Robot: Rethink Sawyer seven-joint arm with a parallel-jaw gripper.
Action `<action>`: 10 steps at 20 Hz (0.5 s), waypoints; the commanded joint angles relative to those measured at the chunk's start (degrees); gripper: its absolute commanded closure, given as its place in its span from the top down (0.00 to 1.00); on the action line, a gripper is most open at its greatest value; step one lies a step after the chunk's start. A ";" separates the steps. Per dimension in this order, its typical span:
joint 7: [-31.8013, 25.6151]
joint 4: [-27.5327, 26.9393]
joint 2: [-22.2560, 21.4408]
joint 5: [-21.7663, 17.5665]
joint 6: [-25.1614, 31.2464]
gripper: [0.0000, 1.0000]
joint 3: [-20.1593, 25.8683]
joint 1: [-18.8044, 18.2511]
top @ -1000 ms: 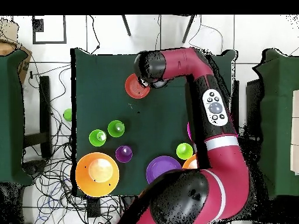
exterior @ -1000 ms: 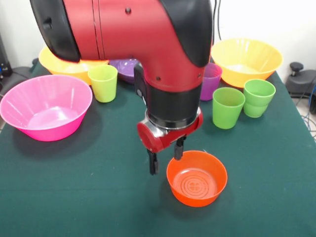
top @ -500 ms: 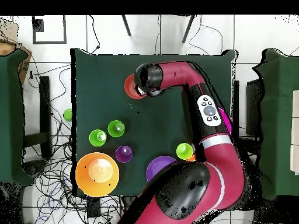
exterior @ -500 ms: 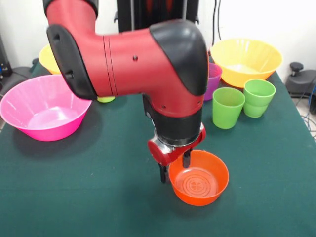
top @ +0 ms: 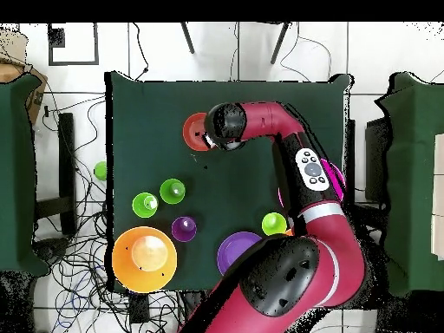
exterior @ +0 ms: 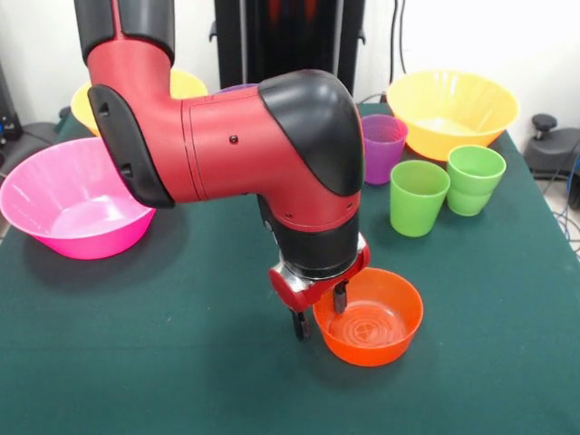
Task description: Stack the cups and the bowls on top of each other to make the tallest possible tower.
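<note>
Small orange bowl [exterior: 372, 315] sitting at table's near edge; claw [exterior: 319, 310] having dropped lower, fingers parted, straddling its rim, not yet clenching. Grasp looking imminent. Green cups [exterior: 419, 197], purple cup [exterior: 383, 148] waiting behind.

I find no words, brand names, numbers or signs that I can read anywhere around me. My own arm [exterior: 236, 145] carries plain red and black shells with no lettering. The button panel [top: 312, 169] on my forearm shows only small round controls, too small to tell any marks. The small orange bowl [exterior: 370, 315] has moulded rings inside, no text.
</note>
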 commanded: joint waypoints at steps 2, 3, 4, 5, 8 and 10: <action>-5.79 1.05 2.50 -2.35 -2.41 1.00 -2.72 0.73; -5.93 0.25 2.69 -2.36 -2.01 1.00 -2.62 1.10; -6.03 -0.14 2.68 -2.44 -1.89 1.00 -2.59 1.26; -6.02 -0.64 2.73 -2.42 -1.69 1.00 -2.51 1.49; -6.15 -1.41 2.80 -2.34 -1.41 1.00 -2.29 1.78; -6.31 -1.93 2.59 -2.47 -0.91 1.00 -2.32 2.12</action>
